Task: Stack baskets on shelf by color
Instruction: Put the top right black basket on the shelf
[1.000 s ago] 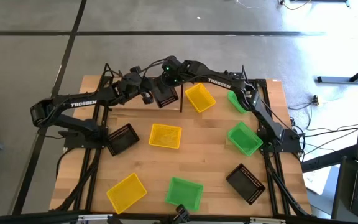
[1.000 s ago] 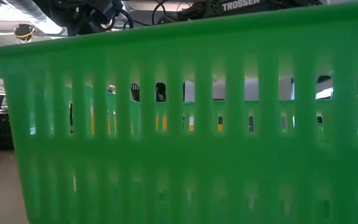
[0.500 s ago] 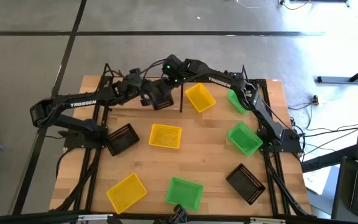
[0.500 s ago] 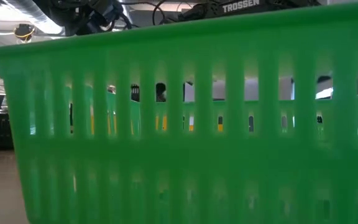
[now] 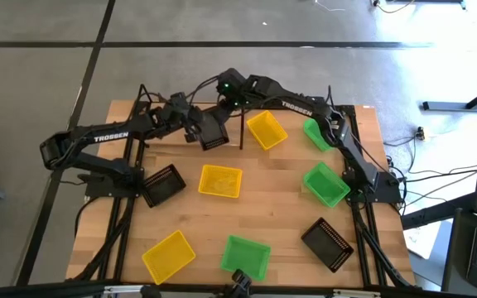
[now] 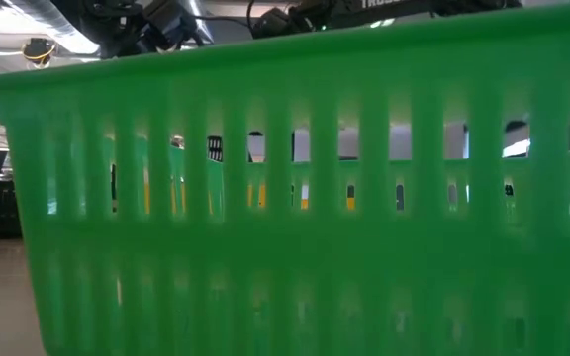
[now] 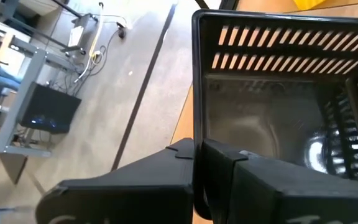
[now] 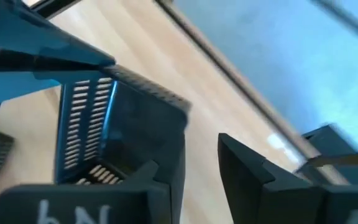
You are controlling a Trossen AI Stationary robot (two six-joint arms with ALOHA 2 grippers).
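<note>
My left pincer (image 5: 199, 128) is clenched on the rim of a black basket (image 5: 213, 131), holding it at the far middle of the bench (image 5: 280, 178), just left of a thin black post (image 5: 243, 132). In the left wrist view both dark fingers (image 7: 229, 165) pinch the near wall of that black basket (image 7: 278, 118), whose slotted sides and bare bottom show clearly. My right pincer (image 5: 224, 101) sits just beyond the same basket on its far side, and in the right wrist view its fingers (image 8: 253, 171) stand apart with a gap between them, released, with the basket's wall (image 8: 135, 124) just beside one of them; I cannot tell whether it touches.

The other baskets lie spread over the bench. A yellow basket (image 5: 267, 129) lies tilted just right of the post, and a green basket (image 5: 315, 134) lies farther right at the far edge under the right arm. A second yellow basket (image 5: 220, 181) rests in the middle, with a second black basket (image 5: 163, 185) to its left near the left arm's base. A second green basket (image 5: 325, 185) sits on the right side. Along the near edge, from left to right, are a third yellow basket (image 5: 169, 255), a third green basket (image 5: 246, 255) and a third black basket (image 5: 328, 243).

The low view is filled almost wholly by the slotted wall of the near green basket (image 6: 285, 198), with only bits of the arms above its rim.
</note>
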